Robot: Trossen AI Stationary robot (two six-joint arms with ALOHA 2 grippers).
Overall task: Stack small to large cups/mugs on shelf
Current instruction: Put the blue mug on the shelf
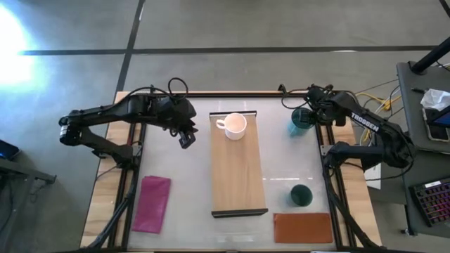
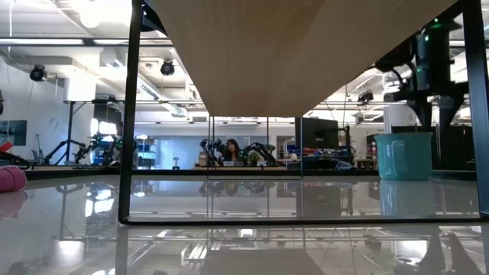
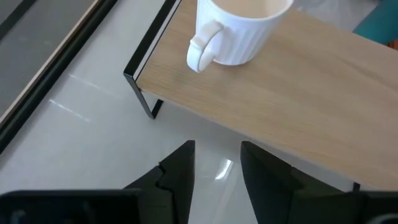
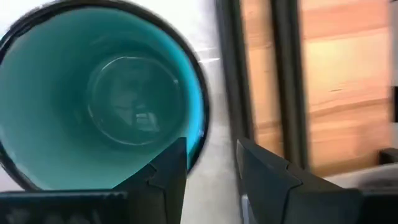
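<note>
The white mug (image 1: 234,125) (image 3: 236,31) stands upright on the far end of the light-wood shelf (image 1: 239,176) (image 3: 298,93). My left gripper (image 1: 186,137) (image 3: 216,177) is open over the table just left of that end. The teal mug (image 1: 299,122) (image 2: 403,156) (image 4: 99,99) stands on the table right of the shelf. My right gripper (image 1: 308,118) (image 4: 211,177) is open above it, pointing down, one finger over the mug's mouth and one outside the rim (image 4: 200,134). The dark green mug (image 1: 301,195) stands on the table nearer the front.
A magenta cloth (image 1: 153,204) (image 2: 9,178) lies at the table's near left. A reddish-brown mat (image 1: 302,227) lies at the near right, just in front of the dark green mug. The shelf's near two thirds are bare. The shelf stands on thin dark legs (image 2: 128,153).
</note>
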